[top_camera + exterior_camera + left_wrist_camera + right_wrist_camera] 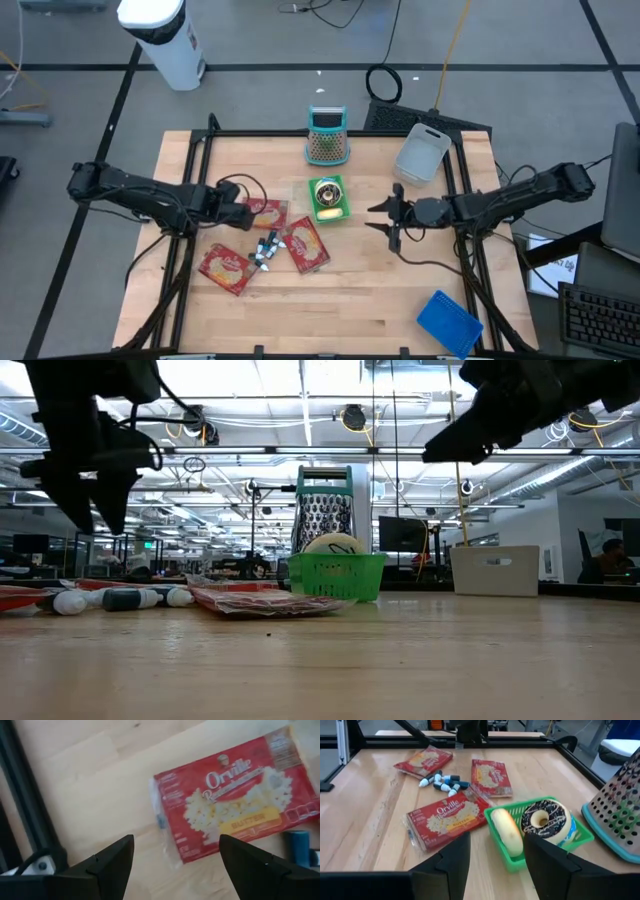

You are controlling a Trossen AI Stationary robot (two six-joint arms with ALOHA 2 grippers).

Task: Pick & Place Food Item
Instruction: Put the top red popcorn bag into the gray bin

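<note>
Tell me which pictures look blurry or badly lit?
Left wrist view: the red popcorn packet is soft with blur. Low view: bright ceiling lights leave both arms as dark silhouettes. High view and right wrist view: evenly lit, fairly crisp, as on the green plastic basket.

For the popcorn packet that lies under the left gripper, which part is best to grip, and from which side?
The popcorn packet lies flat on the table, so come from straight above. Probably best to pinch across its short clear end seam: it is thin, nearest the open left gripper, and away from the markers at the other end.
</note>
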